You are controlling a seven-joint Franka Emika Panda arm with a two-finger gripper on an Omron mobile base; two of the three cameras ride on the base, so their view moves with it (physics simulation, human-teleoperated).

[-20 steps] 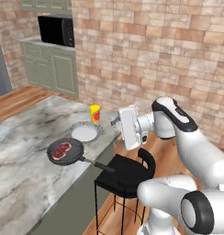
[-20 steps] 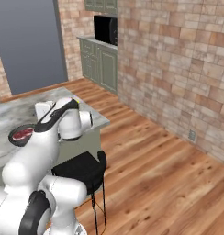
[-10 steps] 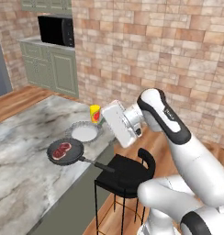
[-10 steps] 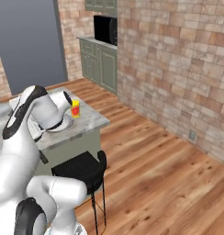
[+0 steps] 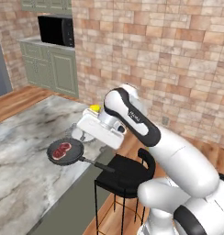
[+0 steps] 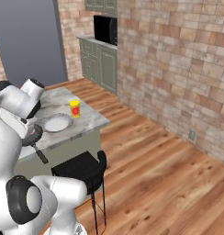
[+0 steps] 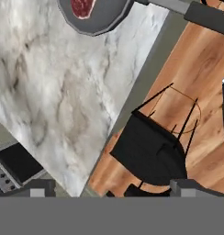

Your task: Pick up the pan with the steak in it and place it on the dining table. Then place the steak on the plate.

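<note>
pan (image 5: 65, 152) on dining table (image 5: 22, 183) | handle toward stool (image 5: 125, 174) | steak (image 5: 63, 148) inside | hand (image 7: 109, 187) spread, empty

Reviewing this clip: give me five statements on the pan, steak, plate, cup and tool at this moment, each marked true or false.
1. The pan rests on the dining table. True.
2. The steak already lies on the plate. False: it is in the pan; the plate is bare.
3. The tool is shut on the pan's handle. False: its fingers stand wide apart and hold nothing.
4. A yellow cup stands on the table beside the plate. True.
5. The black stool sits on top of the table. False: it stands on the wooden floor against the table's side.
</note>
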